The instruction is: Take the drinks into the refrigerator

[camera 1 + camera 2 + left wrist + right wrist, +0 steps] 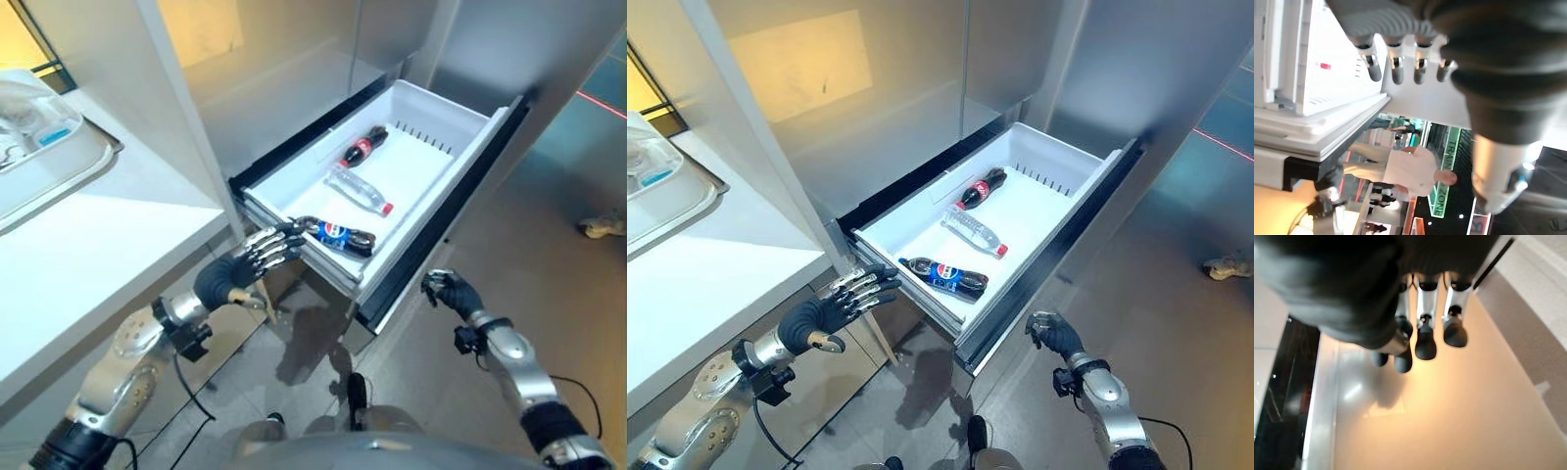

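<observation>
Right now the left hand (823,311) is reaching toward the near wall of the drawer (1058,157), its fingers (277,243) stretched out straight and holding nothing. In the left eye view the fingertips are lying against the middle of the drawer's near wall, though in the right eye view they are stopping just short of it, so contact is hard to call. The right hand (1052,335) is hanging low beside the drawer's dark front panel, apart from it, with its fingers curling inward around nothing.

Past the left hand, the white drawer is standing pulled out of the fridge (921,88), and three bottles are lying on their sides inside. Nearest the left hand is the blue-label cola (945,276), resting along the near wall. Beyond it, around the middle, is a clear water bottle (974,233) with a red cap. Farthest in is the red-label cola (980,188), lying close to the water bottle but not touching it.

To the robot's left, a white counter (88,245) is running alongside, carrying a tray (54,162) at its far end.
</observation>
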Tool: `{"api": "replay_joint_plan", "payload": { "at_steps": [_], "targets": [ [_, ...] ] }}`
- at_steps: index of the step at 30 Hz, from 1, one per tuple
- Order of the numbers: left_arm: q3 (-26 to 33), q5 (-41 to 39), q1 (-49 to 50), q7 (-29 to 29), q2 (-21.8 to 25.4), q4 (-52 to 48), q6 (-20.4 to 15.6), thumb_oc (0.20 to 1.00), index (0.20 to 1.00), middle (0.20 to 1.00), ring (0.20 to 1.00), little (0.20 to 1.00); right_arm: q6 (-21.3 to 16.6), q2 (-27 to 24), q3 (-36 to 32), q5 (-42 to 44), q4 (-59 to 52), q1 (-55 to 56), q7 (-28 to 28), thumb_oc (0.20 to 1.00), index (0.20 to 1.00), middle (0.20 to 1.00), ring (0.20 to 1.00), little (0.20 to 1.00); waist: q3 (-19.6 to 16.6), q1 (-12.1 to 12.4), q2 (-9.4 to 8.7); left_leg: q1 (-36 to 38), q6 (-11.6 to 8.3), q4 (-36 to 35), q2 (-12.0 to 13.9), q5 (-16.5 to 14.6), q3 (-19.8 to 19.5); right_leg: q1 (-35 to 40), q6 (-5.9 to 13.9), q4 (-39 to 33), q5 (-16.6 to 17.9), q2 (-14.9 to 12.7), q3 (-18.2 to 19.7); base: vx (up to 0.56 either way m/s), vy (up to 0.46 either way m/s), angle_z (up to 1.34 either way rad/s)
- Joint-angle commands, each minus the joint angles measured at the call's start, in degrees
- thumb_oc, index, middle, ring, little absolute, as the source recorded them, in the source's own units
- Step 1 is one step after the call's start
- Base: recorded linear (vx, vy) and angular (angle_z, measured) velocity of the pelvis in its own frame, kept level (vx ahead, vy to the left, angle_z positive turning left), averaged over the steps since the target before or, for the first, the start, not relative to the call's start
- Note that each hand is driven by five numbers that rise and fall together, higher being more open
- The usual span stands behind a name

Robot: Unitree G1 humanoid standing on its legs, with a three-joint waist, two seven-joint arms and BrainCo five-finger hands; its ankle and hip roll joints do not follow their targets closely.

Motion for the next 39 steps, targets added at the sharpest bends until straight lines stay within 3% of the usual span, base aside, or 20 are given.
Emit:
{"api": "replay_joint_plan", "payload": {
  "at_steps": [1,19,30,39],
  "targets": [
    [-1.49,0.54,-2.79,-0.1,-0.17,-1.29,-3.02,1.0,1.0,1.0,1.0,1.0,-2.09,-1.54,1.96,-0.72,-0.57,-6.88,0.0,0.2,0.2,0.2,0.2,0.2,-0.06,2.2,-1.24,-3.5,2.09,6.8,-1.66,-5.61,-1.58,0.07,5.64,9.06,-6.99,-2.99,-2.51,0.01,-0.023,0.07],
    [-4.76,-0.09,-5.2,1.56,0.18,-2.09,-2.99,1.0,1.0,1.0,1.0,1.0,-1.3,-0.64,12.51,-0.8,1.93,-24.32,-0.32,0.2,0.2,0.2,0.2,0.2,-0.21,6.55,-2.35,-2.44,1.57,4.49,-1.01,-4.09,-4.56,1.19,4.8,10.38,-8.13,-3.02,-6.15,0.01,-0.02,0.14],
    [-6.9,-1.21,-7.0,1.74,1.51,-2.9,-2.61,1.0,1.0,1.0,1.0,1.0,-1.01,1.4,17.66,-1.09,7.03,-34.85,-1.23,0.2,0.2,0.2,0.2,0.2,-0.01,9.78,-2.41,-3.05,0.84,4.0,-0.99,-2.96,-8.03,1.9,4.26,11.56,-9.17,-3.81,-10.59,0.0,-0.034,0.24],
    [-6.99,-0.55,-6.75,2.32,1.17,-3.01,-2.83,1.0,1.0,1.0,1.0,1.0,-0.97,3.19,18.15,0.61,6.19,-35.01,-1.28,0.2,0.2,0.2,0.2,0.2,0.15,10.46,-2.08,-3.99,0.98,3.95,-1.52,-2.35,-9.76,2.4,4.26,11.01,-9.1,-4.31,-12.78,-0.01,-0.006,0.22]
  ]
}}
